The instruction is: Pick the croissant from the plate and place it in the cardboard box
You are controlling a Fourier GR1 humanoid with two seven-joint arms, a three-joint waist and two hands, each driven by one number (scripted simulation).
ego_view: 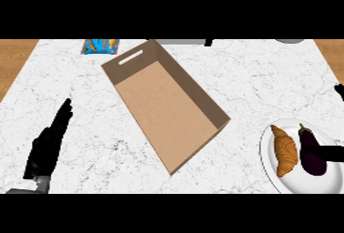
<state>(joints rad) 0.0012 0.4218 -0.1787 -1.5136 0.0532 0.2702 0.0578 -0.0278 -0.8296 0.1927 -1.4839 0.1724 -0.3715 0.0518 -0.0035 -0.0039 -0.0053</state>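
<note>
A golden croissant (285, 151) lies on the left part of a white plate (269, 157) at the counter's lower right, beside a dark purple eggplant (310, 157). The open cardboard box (168, 111) lies diagonally in the middle of the counter, with a handle slot in its far end wall. My left hand (46, 145) rests at the lower left with its fingers straight, well away from the box. Only small black parts of my right hand (334, 153) show at the right edge, one of them over the eggplant.
A blue and orange packet (101, 45) lies at the counter's back left. Grey objects (184, 42) sit along the back edge, another at the back right (290, 41). Wood shows beyond the marble's left and right edges.
</note>
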